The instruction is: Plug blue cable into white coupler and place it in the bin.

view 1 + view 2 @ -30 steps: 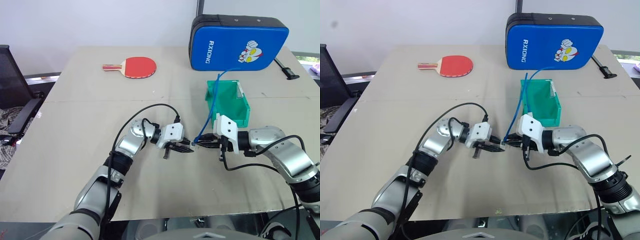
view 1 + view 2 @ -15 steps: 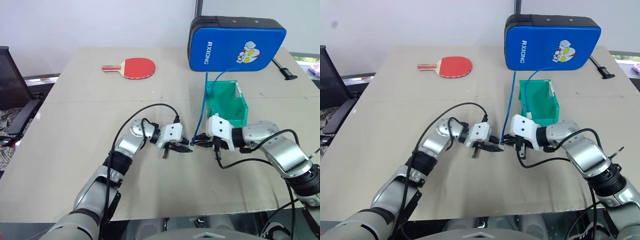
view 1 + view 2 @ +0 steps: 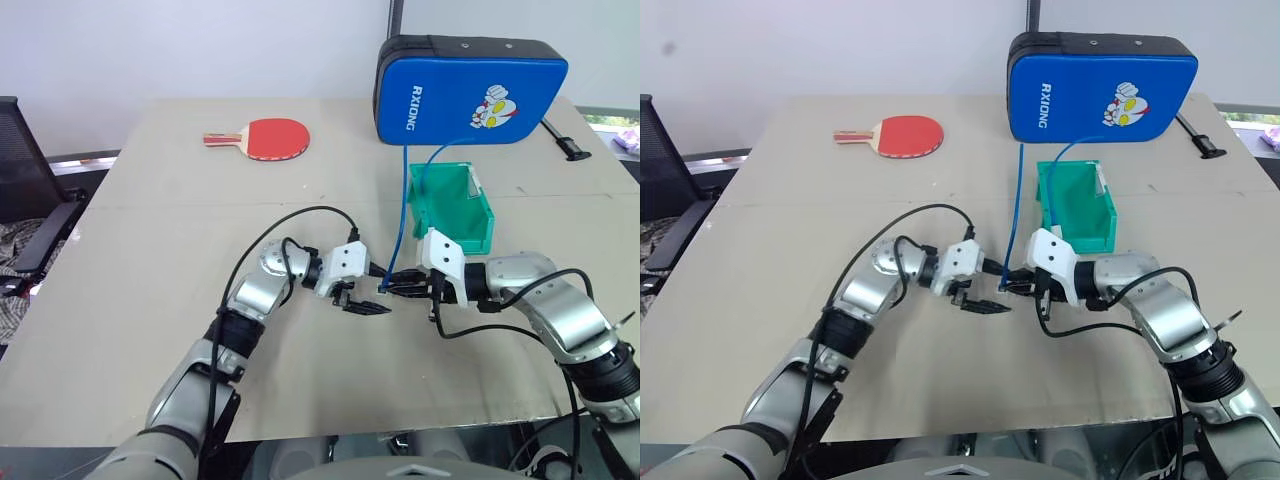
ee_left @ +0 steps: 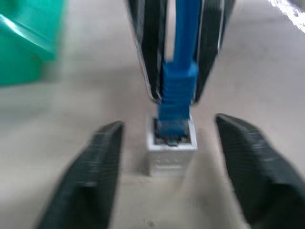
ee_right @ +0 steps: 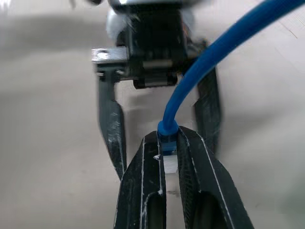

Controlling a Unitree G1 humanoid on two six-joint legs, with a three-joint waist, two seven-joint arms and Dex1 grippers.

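Blue cable (image 4: 180, 90) sits plugged into the white coupler (image 4: 171, 148) — the right gripper (image 3: 400, 284) is clamped on the cable's plug end, just above the tabletop (image 3: 150, 250). Opposite it, the left gripper (image 3: 368, 306) has its fingers (image 4: 90, 176) spread apart, clear of the coupler. Behind them stands the green bin (image 3: 452, 200) — the cable arcs up over it.

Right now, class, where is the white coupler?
The coupler hangs on the blue cable's plug, held by the shut right gripper, between the open left gripper's fingers, above the table in front of the green bin.
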